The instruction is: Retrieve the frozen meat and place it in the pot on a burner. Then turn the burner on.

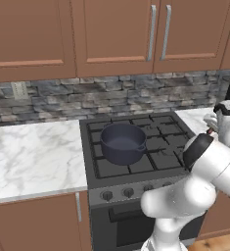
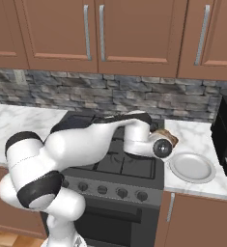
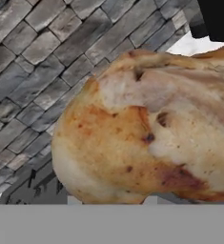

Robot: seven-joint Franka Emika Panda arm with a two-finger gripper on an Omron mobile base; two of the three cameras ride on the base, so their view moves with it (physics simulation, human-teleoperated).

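The frozen meat (image 3: 142,128), an orange-tan irregular lump with paler patches and a few dark specks, looms very close in the hand view against the grey stone backsplash (image 3: 42,66), so it sits right at the gripper. In the right base view a sliver of the same lump (image 2: 169,137) shows at the end of the white arm (image 2: 86,140), above the right edge of the cooktop and just beside the flat white round plate (image 2: 192,167) on the marble counter (image 2: 197,135). The finger tips are not visible past the lump, so I cannot tell whether the jaws are pinching it or merely close to it; it looks lifted clear of the counter, which suggests it is held, but that is a judgement.

The step in hand looks like carrying the meat toward the round, deep, dark blue-grey pot (image 1: 123,142). The pot stands on the front-left burner (image 1: 117,164) of the black gas cooktop, on its cast-iron grate, and its inside appears empty. The plate is also bare.

The next move calls for swinging the hand left across the cooktop until the lump hangs over the pot's mouth, lowering it inside the rim, then letting go. The lump is not much smaller than the mouth, so it needs careful centring. After that, 1 of the round knobs (image 1: 106,195) on the stove front must be turned; which knob serves that burner I cannot tell from here
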